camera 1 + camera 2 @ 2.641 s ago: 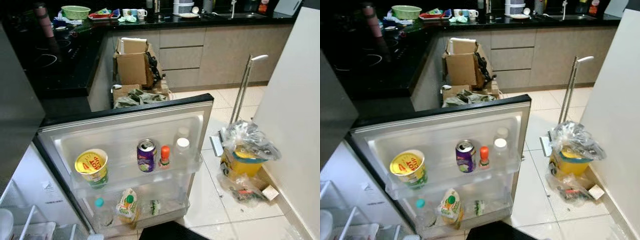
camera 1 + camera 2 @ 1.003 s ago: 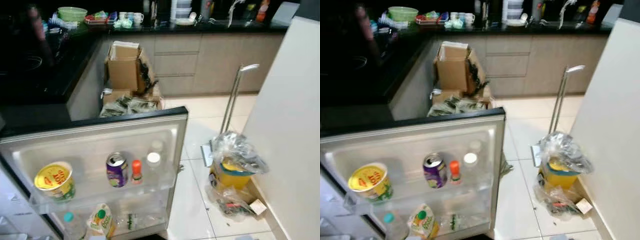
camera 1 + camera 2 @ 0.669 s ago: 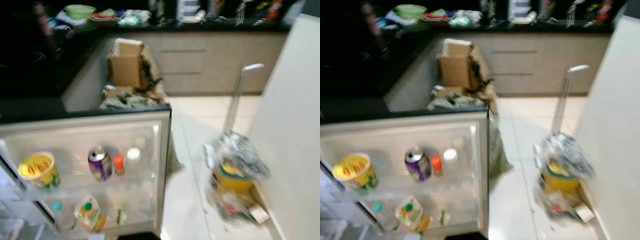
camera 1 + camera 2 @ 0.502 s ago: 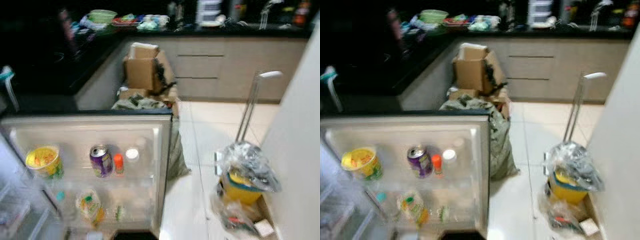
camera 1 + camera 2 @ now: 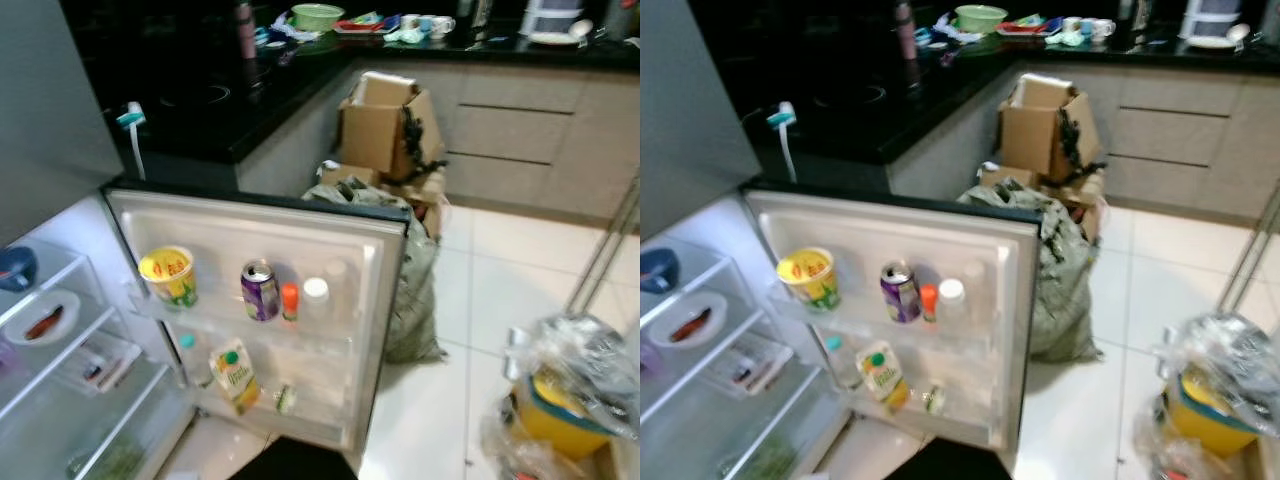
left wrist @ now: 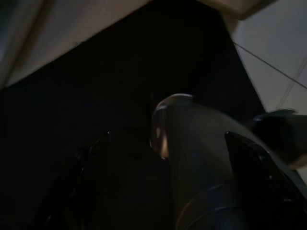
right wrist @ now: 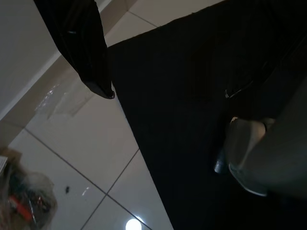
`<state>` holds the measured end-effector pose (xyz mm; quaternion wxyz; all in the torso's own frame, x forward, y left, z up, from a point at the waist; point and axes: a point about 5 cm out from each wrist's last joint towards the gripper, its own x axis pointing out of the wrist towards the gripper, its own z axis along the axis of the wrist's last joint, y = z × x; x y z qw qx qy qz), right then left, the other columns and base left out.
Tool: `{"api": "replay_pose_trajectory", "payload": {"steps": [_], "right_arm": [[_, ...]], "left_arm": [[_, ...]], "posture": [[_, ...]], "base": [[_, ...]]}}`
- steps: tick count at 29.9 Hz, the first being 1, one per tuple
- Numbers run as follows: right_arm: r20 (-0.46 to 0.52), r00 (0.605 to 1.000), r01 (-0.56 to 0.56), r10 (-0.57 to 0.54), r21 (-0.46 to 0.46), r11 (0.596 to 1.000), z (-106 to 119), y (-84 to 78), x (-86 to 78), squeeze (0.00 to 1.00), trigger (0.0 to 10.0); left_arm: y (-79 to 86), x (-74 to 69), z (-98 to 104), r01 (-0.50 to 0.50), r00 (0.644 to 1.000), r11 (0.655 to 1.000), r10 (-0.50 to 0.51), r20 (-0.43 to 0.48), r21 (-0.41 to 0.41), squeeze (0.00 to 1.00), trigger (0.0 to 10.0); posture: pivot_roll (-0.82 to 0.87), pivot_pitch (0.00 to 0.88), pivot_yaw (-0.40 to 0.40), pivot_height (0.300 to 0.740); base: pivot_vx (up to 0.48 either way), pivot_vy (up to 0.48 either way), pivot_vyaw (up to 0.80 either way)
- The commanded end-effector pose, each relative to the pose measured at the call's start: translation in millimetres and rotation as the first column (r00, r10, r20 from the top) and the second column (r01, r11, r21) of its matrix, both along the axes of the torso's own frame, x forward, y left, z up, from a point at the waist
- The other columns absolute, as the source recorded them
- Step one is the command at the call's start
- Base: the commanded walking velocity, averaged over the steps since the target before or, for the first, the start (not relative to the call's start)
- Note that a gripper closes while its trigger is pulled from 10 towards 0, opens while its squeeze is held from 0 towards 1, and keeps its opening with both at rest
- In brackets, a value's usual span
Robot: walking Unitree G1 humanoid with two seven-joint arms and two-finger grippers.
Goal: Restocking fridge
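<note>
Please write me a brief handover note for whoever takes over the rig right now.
Left gripper: hangs idle, fingers apart, holding nothing.
Right gripper: hangs idle over the floor.
Fridge door stands open. Its upper shelf holds a yellow cup, purple can and orange-capped bottle; a carton sits below.
Nothing picked up yet. Left: fetch stock, shelve it, close the door.
</note>
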<state>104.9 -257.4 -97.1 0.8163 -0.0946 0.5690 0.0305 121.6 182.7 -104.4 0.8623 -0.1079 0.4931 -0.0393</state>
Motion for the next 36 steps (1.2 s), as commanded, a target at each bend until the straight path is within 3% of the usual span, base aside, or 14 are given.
{"api": "replay_pose_trajectory", "payload": {"steps": [1, 17, 29, 36], "right_arm": [[0.022, 1.000, 0.000, -0.001, 0.006, 1.000, 1.1, 3.4, 7.6, 0.00, 10.0], [0.014, 1.000, -0.008, 0.008, -0.008, 1.000, 0.2, 3.2, 4.6, 0.00, 10.0], [0.018, 1.000, 0.007, -0.007, -0.031, 0.999, 0.5, 1.1, 4.4, 0.00, 10.0], [0.007, 1.000, 0.003, -0.003, -0.039, 0.999, -0.1, 1.0, 2.7, 0.00, 10.0]], "left_arm": [[-2.2, -11.8, -3.9, 0.005, 0.999, 1.000, -0.006, -0.043, -0.013, 0.00, 10.0], [-4.8, -12.4, -4.0, 0.013, 0.999, 0.999, -0.015, -0.045, -0.042, 0.00, 10.0], [-5.1, -13.5, -4.1, 0.010, 0.999, 0.998, -0.013, -0.047, -0.059, 0.00, 10.0], [-4.4, -13.5, -4.2, 0.004, 0.999, 0.999, -0.006, -0.048, -0.049, 0.00, 10.0]], "posture": [[-0.07, 0.046, -0.010, 0.740], [-0.07, 0.053, -0.002, 0.740], [-0.06, 0.051, 0.000, 0.740], [-0.06, 0.052, 0.000, 0.740]], "base": [[0.000, 0.000, 0.76], [0.000, 0.000, 0.76], [0.000, -0.321, 0.00], [0.000, 0.000, 0.00]]}}
